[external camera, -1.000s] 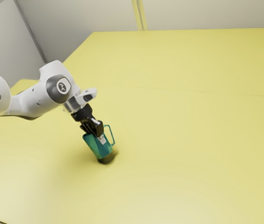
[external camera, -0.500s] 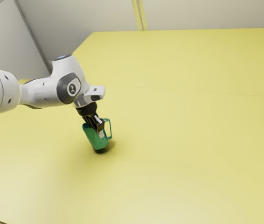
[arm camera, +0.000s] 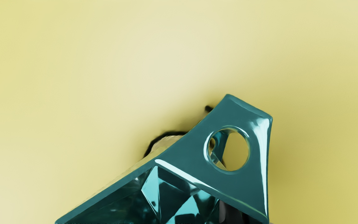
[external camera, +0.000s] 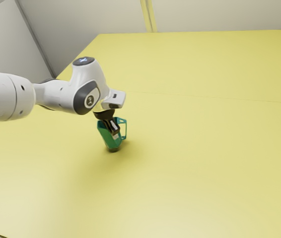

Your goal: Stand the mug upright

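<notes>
The gripper (external camera: 114, 132) reaches down at the teal mug (external camera: 109, 141) in the exterior view, its black fingers at the mug's wall near the handle side. The gripper is shut on that wall. With its mouth up, the mug leans slightly, its dark base low over or on the table; contact cannot be told. Its handle points to the exterior view's right. In the wrist view the mug (arm camera: 182, 177) shows its faceted inside and the handle's broad top with a round hole. A dark part of the gripper (arm camera: 245, 217) shows by the rim, partly hidden by the mug.
The yellow table (external camera: 195, 163) extends around the mug on all sides. Beyond it stands a pale wall (external camera: 220, 15) with a yellow vertical strip. The white arm comes in from the exterior view's left.
My hand has moved toward the table's far side and slightly to the exterior view's right, turning more vertical. The mug has travelled with it and leans less than before.
</notes>
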Robot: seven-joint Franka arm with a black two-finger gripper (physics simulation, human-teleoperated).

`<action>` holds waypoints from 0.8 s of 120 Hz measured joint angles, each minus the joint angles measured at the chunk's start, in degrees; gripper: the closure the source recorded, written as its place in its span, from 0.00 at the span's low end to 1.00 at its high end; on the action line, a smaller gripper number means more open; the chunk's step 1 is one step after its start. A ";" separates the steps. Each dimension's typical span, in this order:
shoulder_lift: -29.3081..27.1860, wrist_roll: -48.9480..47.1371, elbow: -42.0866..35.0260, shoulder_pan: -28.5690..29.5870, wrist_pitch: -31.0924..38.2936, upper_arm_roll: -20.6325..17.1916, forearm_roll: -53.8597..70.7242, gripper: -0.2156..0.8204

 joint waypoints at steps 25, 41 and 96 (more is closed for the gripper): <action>1.17 -0.26 -0.11 -0.05 1.87 -0.15 -0.02 0.97; 1.55 -0.45 -0.17 -0.22 2.60 -0.16 -0.06 0.97; -0.99 -0.04 -0.18 -0.91 3.01 -0.02 0.28 0.41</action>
